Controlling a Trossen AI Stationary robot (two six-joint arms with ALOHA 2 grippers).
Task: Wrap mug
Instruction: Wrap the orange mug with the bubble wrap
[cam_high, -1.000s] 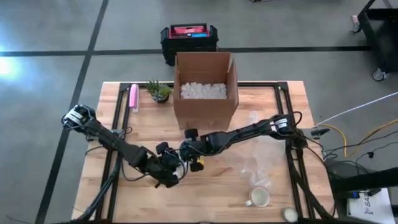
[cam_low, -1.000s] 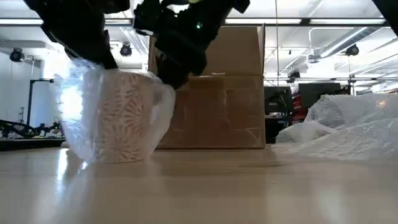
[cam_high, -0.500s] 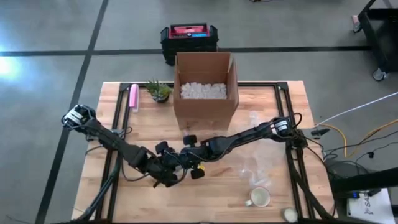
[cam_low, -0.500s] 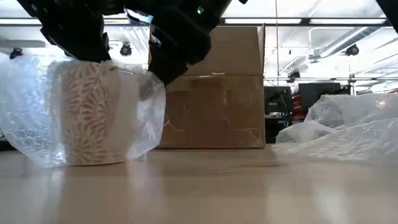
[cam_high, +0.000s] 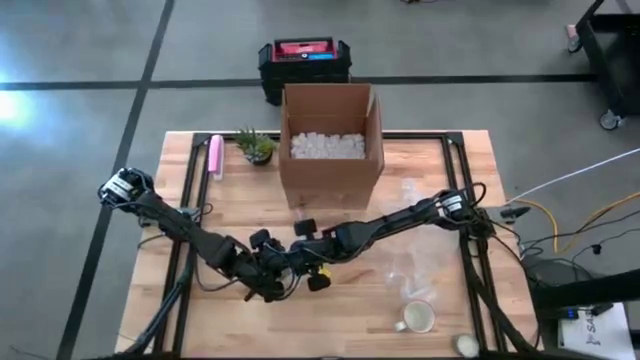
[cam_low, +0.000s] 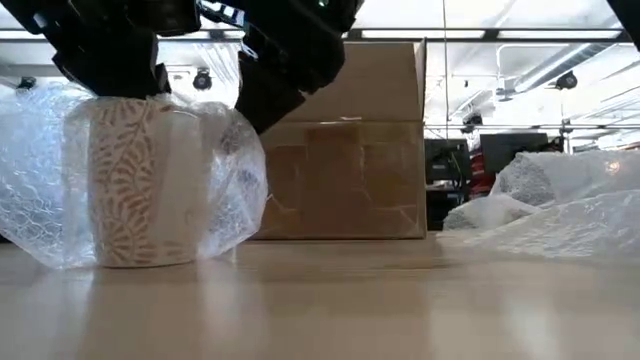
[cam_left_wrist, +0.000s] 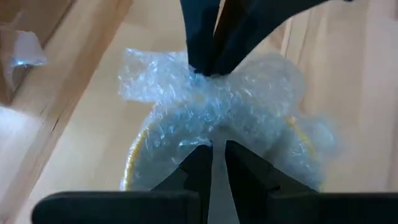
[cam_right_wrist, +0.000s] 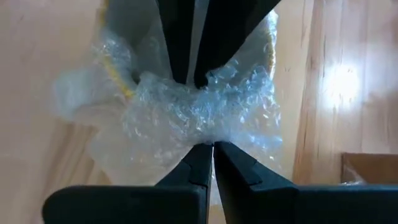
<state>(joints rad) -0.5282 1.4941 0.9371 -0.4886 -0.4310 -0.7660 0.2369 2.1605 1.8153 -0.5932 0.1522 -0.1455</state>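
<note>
While pinching the bubble wrap (cam_left_wrist: 211, 118) bunched over the mug (cam_low: 135, 180), which stands upright on the counter (cam_low: 400, 300) in front of the cardboard box (cam_low: 340, 150): mid-wrap, by the look of it, with left end effector (cam_left_wrist: 214, 155) and right end effector (cam_right_wrist: 204, 152) both pressed together on the gathered film from opposite sides. Next, probably tucking or twisting that bunch down without tipping the mug. Hard to make out: the mug's handle and mouth, veiled by film.
</note>
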